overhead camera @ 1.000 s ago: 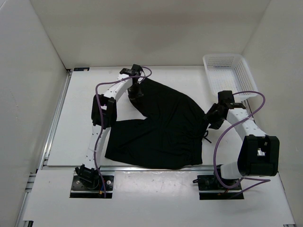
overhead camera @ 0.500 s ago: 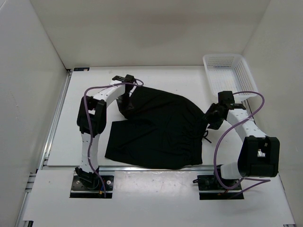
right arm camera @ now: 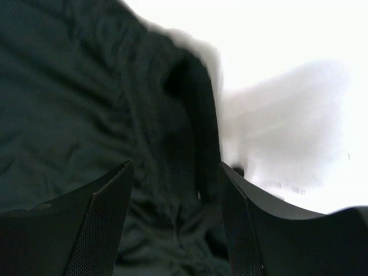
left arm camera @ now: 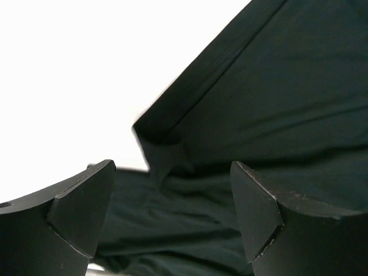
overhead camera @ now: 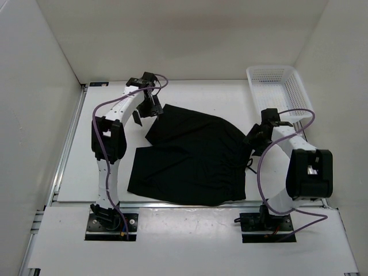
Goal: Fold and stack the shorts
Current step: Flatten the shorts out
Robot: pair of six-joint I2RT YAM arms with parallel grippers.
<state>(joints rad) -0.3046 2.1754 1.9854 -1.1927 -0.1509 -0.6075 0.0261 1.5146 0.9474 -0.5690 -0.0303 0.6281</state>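
- The white table (overhead camera: 190, 95) is carrying the black shorts (overhead camera: 195, 155), which are lying spread mid-table.
- White walls (overhead camera: 172, 34) are enclosing it; a basket (overhead camera: 299, 92) is sitting far right.
- The left gripper (left arm camera: 172, 178) is hovering wide open by the shorts' far-left corner.
- The right gripper (right arm camera: 175, 172) is standing parted and empty at their right edge, where blur is smearing the fabric.

1. The black soft fabric shorts (overhead camera: 195, 158) lie spread across the middle of the white tabletop (overhead camera: 92, 167).
2. The white plastic mesh basket (overhead camera: 276, 92) stands in the far right corner, apart from the shorts.
3. The left gripper (overhead camera: 150, 108) hangs above the shorts' far left corner.
4. The right gripper (overhead camera: 253, 141) sits at the shorts' right edge, nearer than the basket.
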